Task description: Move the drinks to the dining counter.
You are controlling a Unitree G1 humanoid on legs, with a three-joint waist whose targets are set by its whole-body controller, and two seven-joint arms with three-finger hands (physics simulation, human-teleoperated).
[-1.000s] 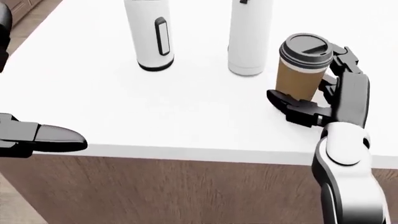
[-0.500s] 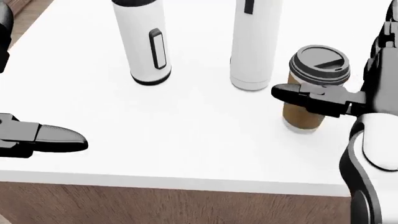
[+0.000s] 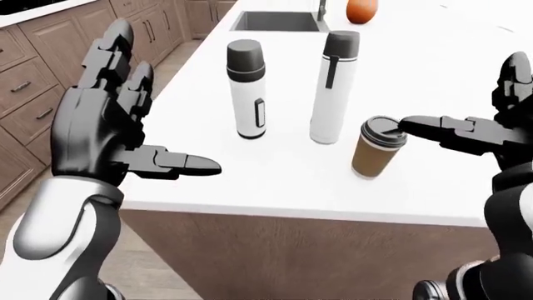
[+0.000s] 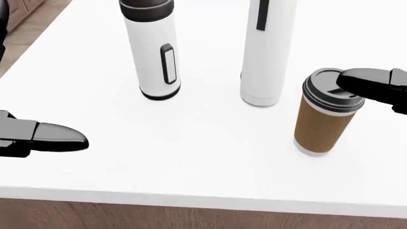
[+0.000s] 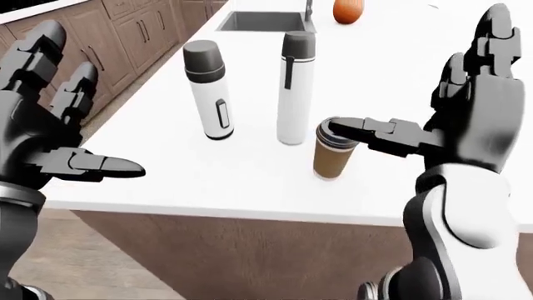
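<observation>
Countertop (image 4: 191,167), white and bare, across nearly the whole head view, with a wood-grain panel below its near edge in both eye views. Three drinks close together on it. Brown paper coffee cup (image 4: 324,114) with a dark lid at centre right of the head view, upright, alone on the white surface. Tall white flask (image 4: 267,52) just left of the cup and higher in the frame, dark strip down its side, dark cap visible in the left-eye view. Shorter white flask (image 4: 154,52) further left, dark cap, dark slot on its body, apart from the tall one.

Right hand (image 5: 467,119) at the right edge of the right-eye view, spread wide, two fingers pointing up, thumb (image 4: 369,85) stretched leftward over the lid of the cup. Touching the lid or just above it: cannot tell. Nothing gripped; no fingers wrapped around the cup's wall.

Left hand (image 3: 104,134) at the left of the left-eye view, also spread wide, fingers upward, thumb jutting toward frame centre above the counter's near edge, well apart from all three drinks. Nothing in it.

Sink (image 3: 279,22) sunk into the counter at top centre of the left-eye view, an orange round object (image 3: 360,10) beside it at the top edge. Brown cabinets (image 3: 33,81) with drawers along the upper left, floor between them and the counter.
</observation>
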